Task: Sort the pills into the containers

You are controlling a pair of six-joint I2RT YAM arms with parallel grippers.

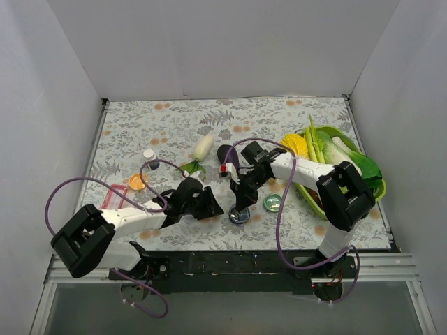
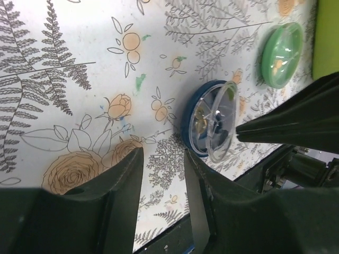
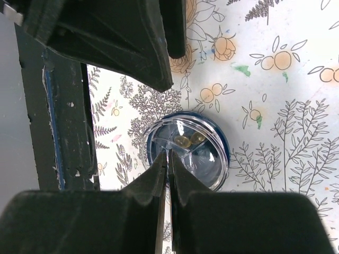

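Pills (image 3: 189,139) lie in the blue tin (image 2: 190,114); right gripper (image 3: 168,153) pinches its tilted clear lid (image 2: 220,124), left gripper (image 2: 163,154) slightly spread alongside, green tin (image 2: 282,53) near.

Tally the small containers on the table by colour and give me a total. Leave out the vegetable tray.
Blue tin: 1
Green tin: 1
Amber container: 1
White-capped vial: 1
Pink box: 1
Total: 5
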